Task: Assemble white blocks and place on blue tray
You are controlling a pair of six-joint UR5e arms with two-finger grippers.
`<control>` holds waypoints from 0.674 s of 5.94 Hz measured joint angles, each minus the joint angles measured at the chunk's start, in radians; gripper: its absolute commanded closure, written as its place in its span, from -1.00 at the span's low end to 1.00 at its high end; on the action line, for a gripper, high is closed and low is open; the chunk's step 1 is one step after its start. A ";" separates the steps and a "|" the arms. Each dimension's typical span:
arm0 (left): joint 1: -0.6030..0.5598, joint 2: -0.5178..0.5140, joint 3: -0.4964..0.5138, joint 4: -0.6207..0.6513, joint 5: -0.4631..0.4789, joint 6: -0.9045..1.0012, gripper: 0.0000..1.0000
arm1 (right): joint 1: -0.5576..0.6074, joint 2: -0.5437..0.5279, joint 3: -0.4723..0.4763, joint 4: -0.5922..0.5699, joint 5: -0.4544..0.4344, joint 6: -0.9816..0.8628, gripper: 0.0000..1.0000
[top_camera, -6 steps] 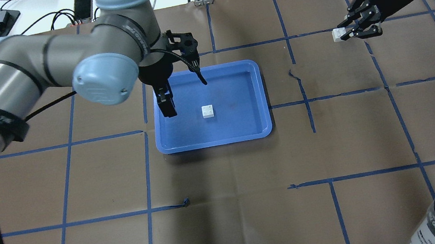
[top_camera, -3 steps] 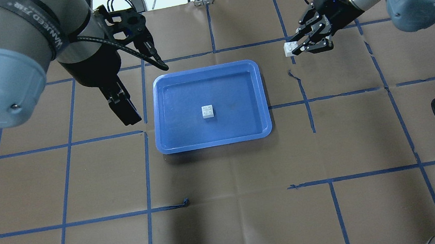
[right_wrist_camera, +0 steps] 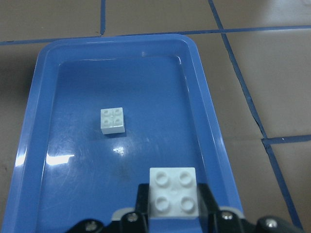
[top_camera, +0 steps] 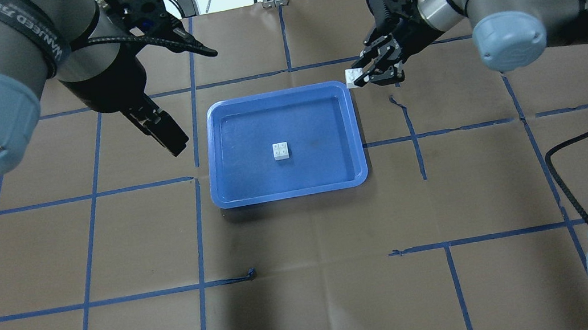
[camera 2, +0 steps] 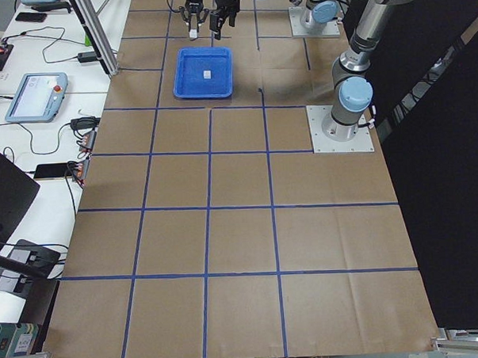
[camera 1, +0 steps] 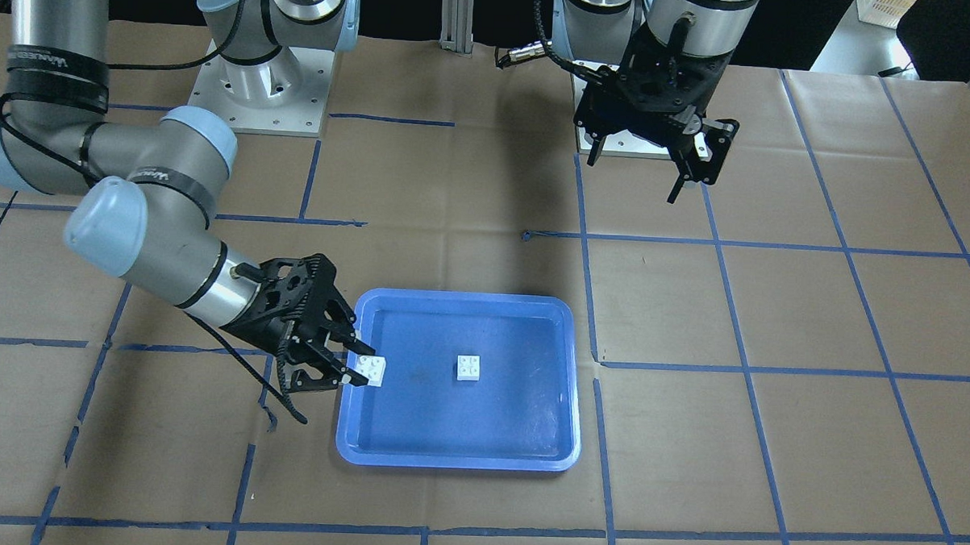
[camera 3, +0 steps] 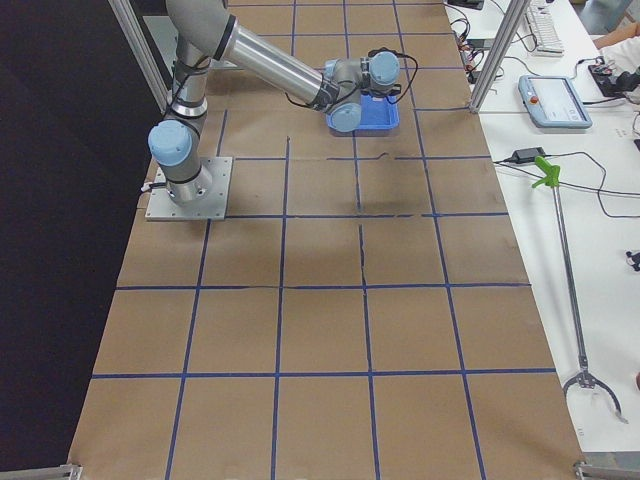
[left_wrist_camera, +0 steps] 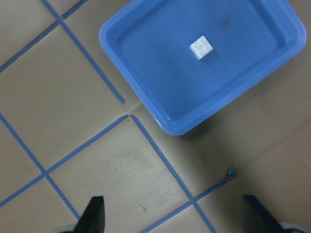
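- The tray [top_camera: 229, 197] lies on the bench [top_camera: 313, 300].
- One block [top_camera: 281, 150] sits in its middle.
- The other block [top_camera: 353, 79] is over its right rim, in the right gripper [top_camera: 365, 78].

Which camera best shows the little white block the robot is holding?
The right wrist-mounted view: the held white block sits large, four studs clear, clamped in the right gripper. Front-facing and overhead show it small near the blue tray's rim; side views barely; left wrist misses it.
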 measured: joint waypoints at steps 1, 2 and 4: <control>0.011 0.015 0.002 -0.002 0.002 -0.210 -0.98 | 0.039 0.019 0.059 -0.120 -0.005 0.052 0.34; 0.020 0.020 0.005 -0.011 0.004 -0.305 -0.98 | 0.070 0.051 0.094 -0.198 -0.007 0.067 0.34; 0.039 0.024 0.009 -0.019 0.003 -0.343 -0.98 | 0.105 0.124 0.109 -0.294 -0.018 0.074 0.33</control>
